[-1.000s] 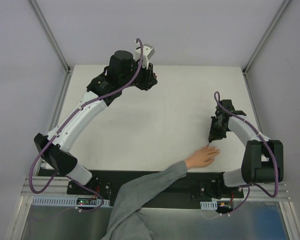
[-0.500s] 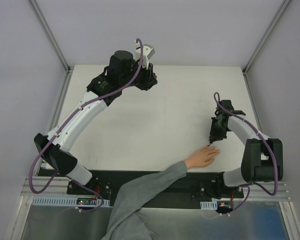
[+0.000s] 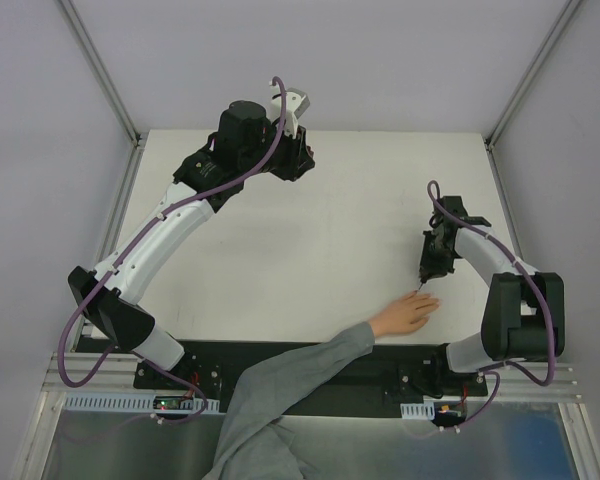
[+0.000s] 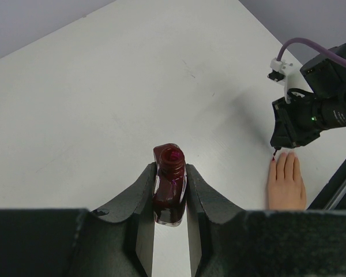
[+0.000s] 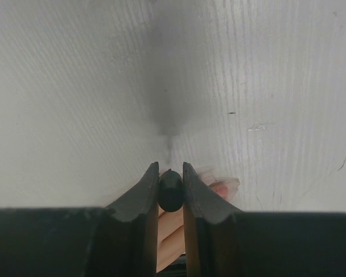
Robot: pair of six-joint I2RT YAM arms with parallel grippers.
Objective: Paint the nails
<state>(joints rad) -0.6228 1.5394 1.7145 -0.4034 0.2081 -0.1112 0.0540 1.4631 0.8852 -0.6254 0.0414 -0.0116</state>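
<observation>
White table (image 3: 310, 250) spreads under both my arms. My left claw (image 4: 170, 173) clamps the dark red polish bottle (image 4: 169, 187), well apart from the work. My right claw (image 5: 170, 173) pinches the brush cap (image 5: 170, 191) above the nails (image 4: 282, 156) of the hand (image 3: 405, 313) lying at the near edge. I should stroke lightly, tip down; open table lies beyond, right edge near.

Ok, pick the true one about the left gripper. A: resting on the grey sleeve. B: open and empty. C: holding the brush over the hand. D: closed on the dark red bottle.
D: in the left wrist view the left gripper is clamped on either side of the dark red bottle, away from the hand; the brush cap sits in the right gripper.
</observation>
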